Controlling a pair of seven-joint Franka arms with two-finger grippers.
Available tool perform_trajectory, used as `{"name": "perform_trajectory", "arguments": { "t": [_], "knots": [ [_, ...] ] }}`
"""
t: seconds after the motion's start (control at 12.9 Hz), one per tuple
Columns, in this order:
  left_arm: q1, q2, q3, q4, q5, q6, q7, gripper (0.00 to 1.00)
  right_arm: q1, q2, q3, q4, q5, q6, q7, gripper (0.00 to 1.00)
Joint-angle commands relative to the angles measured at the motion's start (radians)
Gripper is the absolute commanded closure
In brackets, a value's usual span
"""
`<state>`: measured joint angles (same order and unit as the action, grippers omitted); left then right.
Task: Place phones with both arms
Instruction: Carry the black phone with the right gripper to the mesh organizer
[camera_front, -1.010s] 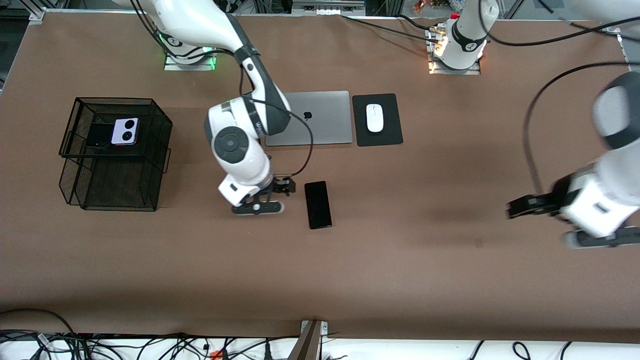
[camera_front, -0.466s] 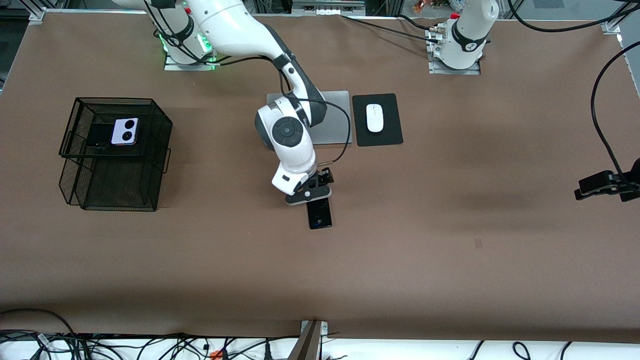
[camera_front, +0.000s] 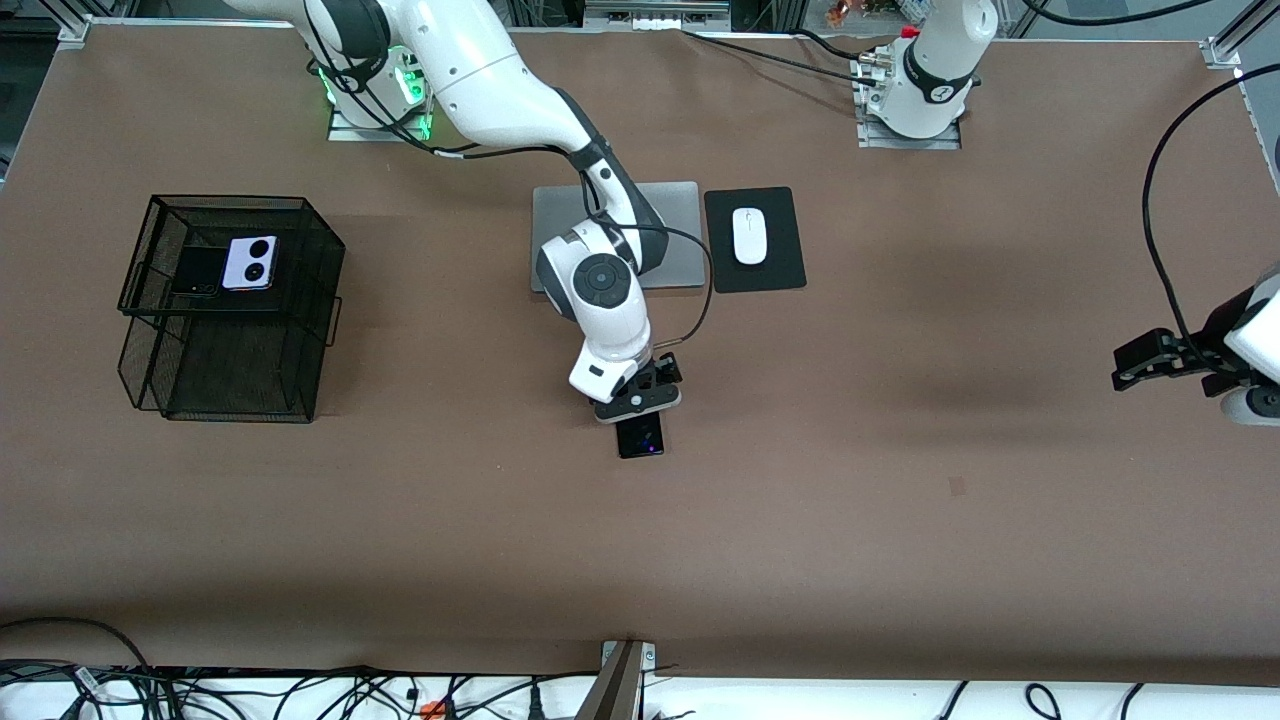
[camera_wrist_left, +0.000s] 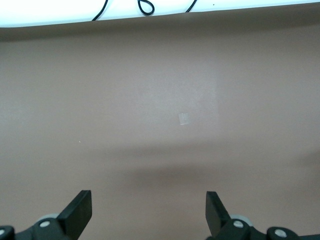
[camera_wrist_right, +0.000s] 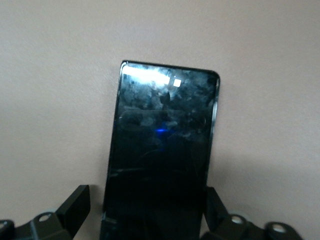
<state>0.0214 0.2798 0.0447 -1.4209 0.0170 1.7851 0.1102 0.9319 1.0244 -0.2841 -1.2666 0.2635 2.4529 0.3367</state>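
The long black slab phone (camera_front: 640, 437) (camera_wrist_right: 162, 150) lies flat mid-table, nearer the front camera than the laptop. My right gripper (camera_front: 637, 400) (camera_wrist_right: 145, 200) is low over its laptop-side end, open, with one finger on each long side of the phone; I cannot tell if they touch it. A lavender phone (camera_front: 249, 263) with two black lenses and a black flip phone (camera_front: 197, 272) lie side by side on the top tier of a black mesh basket (camera_front: 300, 330). My left gripper (camera_front: 1150, 358) (camera_wrist_left: 148, 202) hangs open over bare table at the left arm's end.
A grey laptop (camera_front: 680, 230), closed, lies partly under the right arm. Beside it a white mouse (camera_front: 749, 236) sits on a black pad (camera_front: 780, 270). Cables run along the table edge nearest the front camera.
The right arm swung from beside the long phone to over it and came down around its end. The left gripper moved toward the table's end, then came a little way back.
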Motion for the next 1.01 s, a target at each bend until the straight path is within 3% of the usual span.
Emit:
{"name": "perform_trajectory", "arguments": {
  "t": [0.0,0.08,0.31,0.39,0.62,0.93],
  "knots": [
    [0.000,-0.037,-0.006,-0.040,0.018,0.023,0.012,0.00,0.007,0.016,-0.003,0.032,-0.073,-0.002,0.021,0.00],
    [0.000,-0.037,-0.006,-0.041,0.017,0.022,0.016,0.00,0.007,0.017,-0.003,0.030,-0.076,0.004,0.021,0.02],
    [-0.001,-0.040,-0.009,-0.041,0.017,0.022,0.017,0.00,0.005,0.016,-0.001,0.027,-0.072,0.000,0.021,0.55],
    [0.000,-0.041,-0.020,-0.041,0.017,0.022,0.013,0.00,0.005,0.013,-0.001,0.027,-0.069,-0.003,0.019,0.63],
    [0.000,-0.041,-0.022,-0.041,0.017,0.022,0.011,0.00,-0.002,-0.038,-0.006,0.029,-0.063,-0.085,0.012,0.65],
    [0.000,-0.041,-0.022,-0.041,0.017,0.022,0.011,0.00,-0.100,-0.212,-0.009,-0.013,-0.064,-0.294,-0.033,0.65]
  ]
}}
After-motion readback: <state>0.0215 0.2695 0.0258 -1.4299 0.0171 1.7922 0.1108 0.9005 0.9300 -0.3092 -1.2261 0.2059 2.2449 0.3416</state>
